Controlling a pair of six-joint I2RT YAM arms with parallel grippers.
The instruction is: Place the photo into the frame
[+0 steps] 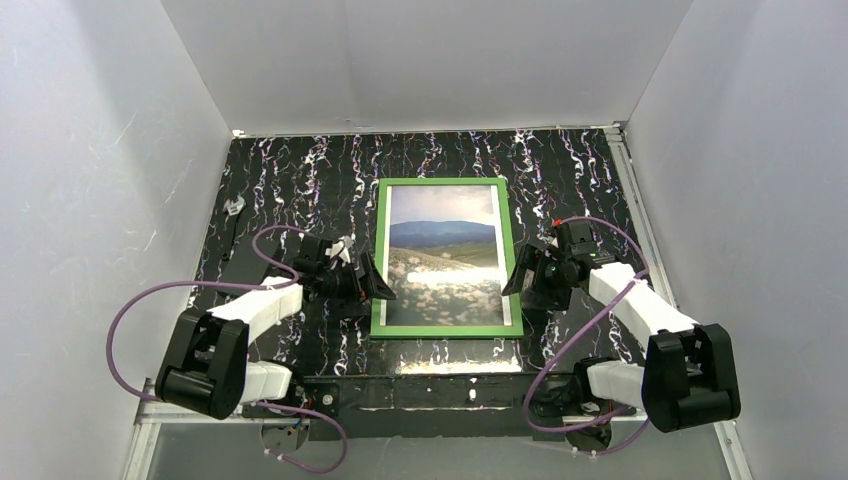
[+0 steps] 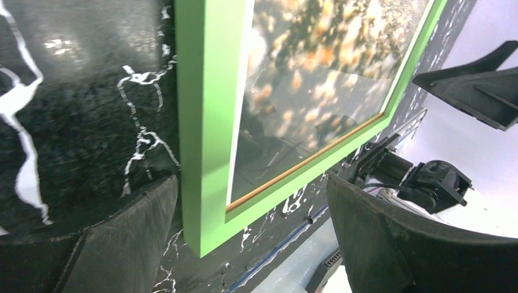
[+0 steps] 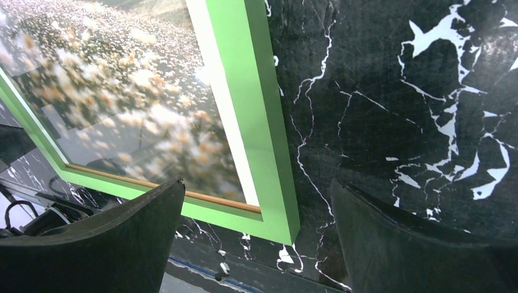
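Black marble-look sheeting with white veins covers the table [image 1: 300, 180], which is boxed in by white walls [image 1: 90, 150]. At its centre the bright green frame [image 1: 381, 260] lies flat, long sides running 12 to 6 o'clock. The photo [image 1: 445, 250] sits inside it, face up, with sky toward 12, dark hills across the middle and the pale speckled field toward 6. A thin white strip shows between the print and the green border on the 3 o'clock side. In the wrist views a tan line edges the frame's inner lip, and glare and reflections blur the field.

The left gripper [image 1: 365, 278] is at about 8 o'clock from the frame's centre, just beside its left border. Its jaws are spread wide and grip nothing, and its wrist camera shows the frame's near-left corner [image 2: 207, 183] between the fingers. Whether the outer finger [image 2: 122, 232] touches the border cannot be told.

The right gripper [image 1: 520, 275] is at about 4 o'clock, just beside the right border, also spread wide and holding nothing. The near-right corner [image 3: 275, 201] lies between its fingers [image 3: 110, 238], one of which hides part of the lower border.

Purple cables [image 1: 120, 330] loop off both arms. A small pale object [image 1: 235, 207] at 10 o'clock on the table is too small to make out.
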